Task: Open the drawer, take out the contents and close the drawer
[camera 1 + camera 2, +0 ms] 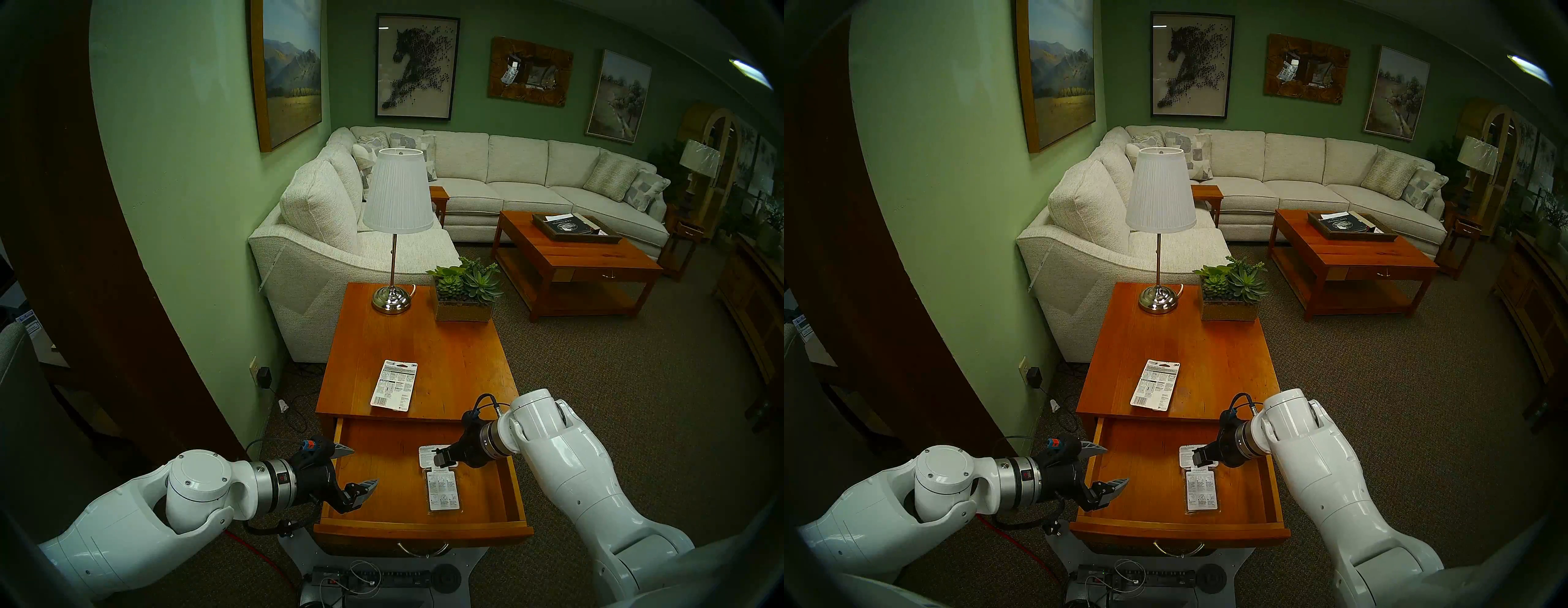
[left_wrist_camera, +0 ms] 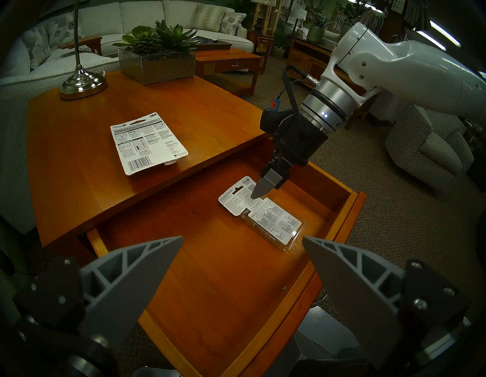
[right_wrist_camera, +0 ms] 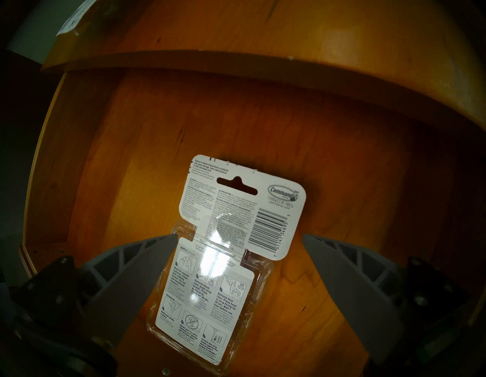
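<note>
- The blister pack (image 3: 231,252) lying in the drawer (image 3: 342,147) bears the "Command" logo on its white backing card, with "17006CLR-18ES" (middle digits hard to make out) and "command.com" under it.
- A barcode stands beside that logo; its digits read roughly "0 51141 34695 5".
- The same pack's lower card carries the headings "APPLY" and "REMOVE", twice the figure "30", and lines such as "Remove blue liner. Press hook to strip firmly for 30 sec."
- The white card (image 2: 148,143) on the side table (image 2: 79,168) shows the "3M" logo at one corner, a "CAUTION" heading and a barcode; its finer print is too small to read.
</note>
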`<state>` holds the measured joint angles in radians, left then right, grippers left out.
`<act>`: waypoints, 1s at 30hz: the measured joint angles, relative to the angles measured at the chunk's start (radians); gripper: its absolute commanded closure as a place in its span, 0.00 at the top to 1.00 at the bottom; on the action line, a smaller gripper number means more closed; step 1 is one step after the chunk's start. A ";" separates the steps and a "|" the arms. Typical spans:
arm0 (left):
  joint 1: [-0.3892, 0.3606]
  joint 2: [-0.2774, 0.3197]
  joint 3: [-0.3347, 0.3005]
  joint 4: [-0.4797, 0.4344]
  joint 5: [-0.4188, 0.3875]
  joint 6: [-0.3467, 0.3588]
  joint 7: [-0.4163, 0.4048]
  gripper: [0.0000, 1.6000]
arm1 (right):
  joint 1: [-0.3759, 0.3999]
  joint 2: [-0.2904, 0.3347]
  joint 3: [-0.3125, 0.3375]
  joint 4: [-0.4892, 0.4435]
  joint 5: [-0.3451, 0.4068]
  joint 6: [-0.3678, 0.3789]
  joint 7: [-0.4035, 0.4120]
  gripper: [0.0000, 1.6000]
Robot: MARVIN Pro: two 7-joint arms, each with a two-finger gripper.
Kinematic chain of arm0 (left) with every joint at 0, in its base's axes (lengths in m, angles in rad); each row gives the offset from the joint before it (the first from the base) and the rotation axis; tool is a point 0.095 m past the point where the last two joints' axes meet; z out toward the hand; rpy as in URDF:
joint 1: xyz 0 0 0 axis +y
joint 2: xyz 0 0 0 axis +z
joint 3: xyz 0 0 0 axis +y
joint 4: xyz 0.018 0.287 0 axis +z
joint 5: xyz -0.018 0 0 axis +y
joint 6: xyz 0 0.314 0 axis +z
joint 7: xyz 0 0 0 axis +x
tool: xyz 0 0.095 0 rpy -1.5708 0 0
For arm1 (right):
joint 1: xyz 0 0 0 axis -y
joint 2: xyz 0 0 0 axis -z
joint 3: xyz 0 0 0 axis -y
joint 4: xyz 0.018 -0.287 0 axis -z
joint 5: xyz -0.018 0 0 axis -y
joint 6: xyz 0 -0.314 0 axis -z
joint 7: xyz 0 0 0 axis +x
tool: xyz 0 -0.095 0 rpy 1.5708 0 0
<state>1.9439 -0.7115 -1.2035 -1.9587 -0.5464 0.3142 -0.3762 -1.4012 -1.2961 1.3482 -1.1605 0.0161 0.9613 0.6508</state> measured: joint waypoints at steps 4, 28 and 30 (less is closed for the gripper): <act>0.000 0.000 0.000 0.000 0.000 0.000 0.000 1.00 | 0.000 -0.008 -0.009 0.009 -0.001 0.000 -0.001 1.00; 0.000 0.000 0.000 0.000 0.000 0.000 0.000 1.00 | -0.008 -0.037 -0.024 -0.003 -0.044 0.000 -0.087 1.00; 0.000 0.000 0.000 0.000 0.000 0.000 0.000 1.00 | -0.011 -0.037 -0.022 -0.010 -0.046 0.000 -0.089 1.00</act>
<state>1.9440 -0.7116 -1.2038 -1.9588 -0.5464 0.3140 -0.3765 -1.4127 -1.3335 1.3264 -1.1704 -0.0296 0.9613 0.5616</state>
